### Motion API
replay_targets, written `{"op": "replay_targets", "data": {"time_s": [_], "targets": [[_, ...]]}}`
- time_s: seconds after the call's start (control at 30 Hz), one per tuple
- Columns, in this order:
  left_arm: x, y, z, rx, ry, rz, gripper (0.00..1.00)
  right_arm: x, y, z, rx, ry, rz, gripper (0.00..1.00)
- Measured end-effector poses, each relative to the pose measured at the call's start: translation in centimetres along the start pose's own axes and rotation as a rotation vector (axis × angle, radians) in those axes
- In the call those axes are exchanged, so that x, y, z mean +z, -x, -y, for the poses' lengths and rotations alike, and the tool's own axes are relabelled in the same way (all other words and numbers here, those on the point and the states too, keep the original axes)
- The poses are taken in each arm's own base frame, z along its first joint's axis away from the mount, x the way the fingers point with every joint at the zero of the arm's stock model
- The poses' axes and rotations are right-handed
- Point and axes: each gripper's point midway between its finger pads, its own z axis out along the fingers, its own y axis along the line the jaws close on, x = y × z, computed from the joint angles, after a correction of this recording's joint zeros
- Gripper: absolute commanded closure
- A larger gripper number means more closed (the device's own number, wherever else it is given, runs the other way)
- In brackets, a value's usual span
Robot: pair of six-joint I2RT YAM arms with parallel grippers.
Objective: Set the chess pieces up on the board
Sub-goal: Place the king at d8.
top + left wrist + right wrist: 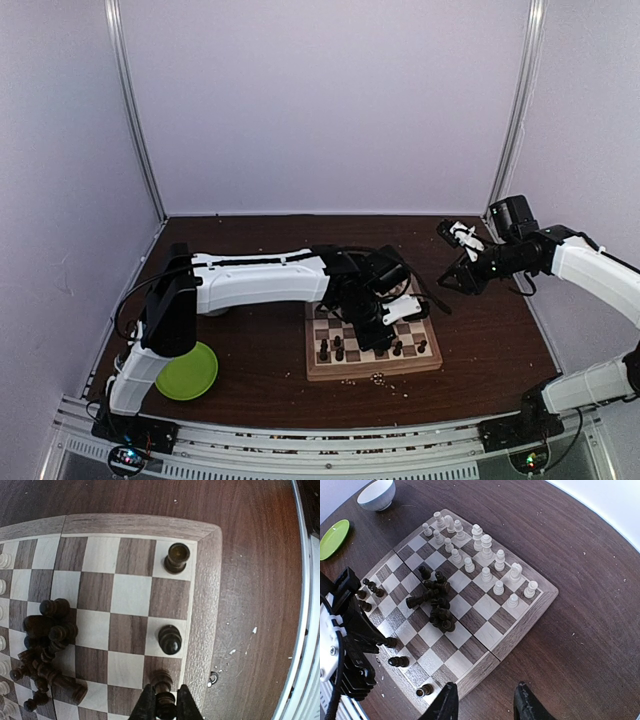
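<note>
Board: the board (350, 372) lies on the brown table (250, 250), centre to near side; its tan frame runs close to the near rail, with pale crumbs (378, 377) by that edge
Left hand: the left gripper (166, 707) is drawn narrow, its fingers (148, 705) pinching the held dark piece (165, 700); it sits over the near row, just inside the frame
Near row: two upright dark pieces (170, 639) stand apart on the same edge row, each on its own square; one of them is in the corner square
Dark heap: the dark heap (437, 600) is tumbled together mid-board, pieces lying across one another; chequered squares show between it and the near row
Pale side: the pale pieces (485, 555) stand upright in two rows along the far side
Right hand: the right gripper (487, 705) is part open with nothing between its fingers; it hangs in the air right of the board and farther back, well apart from it
Room around: brown wood shows on every side of the frame; the green plate (187, 372) sits near left and the white bowl (376, 494) lies off the board on the left arm's side, both well apart from the board
</note>
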Motion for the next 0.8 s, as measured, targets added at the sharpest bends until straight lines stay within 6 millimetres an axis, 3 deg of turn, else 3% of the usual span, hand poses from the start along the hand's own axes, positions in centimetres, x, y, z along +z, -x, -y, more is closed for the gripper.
{"op": "replay_targets", "data": {"time_s": [0.33, 0.8], "targets": [[0.07, 0.02, 0.25, 0.008, -0.002, -0.001, 0.95, 0.31, -0.31, -0.14, 0.006, 0.014, -0.013, 0.61], [0.41, -0.22, 0.06, 0.012, 0.012, -0.012, 0.7, 0.33, -0.45, -0.37, 0.01, 0.027, -0.018, 0.61]]}}
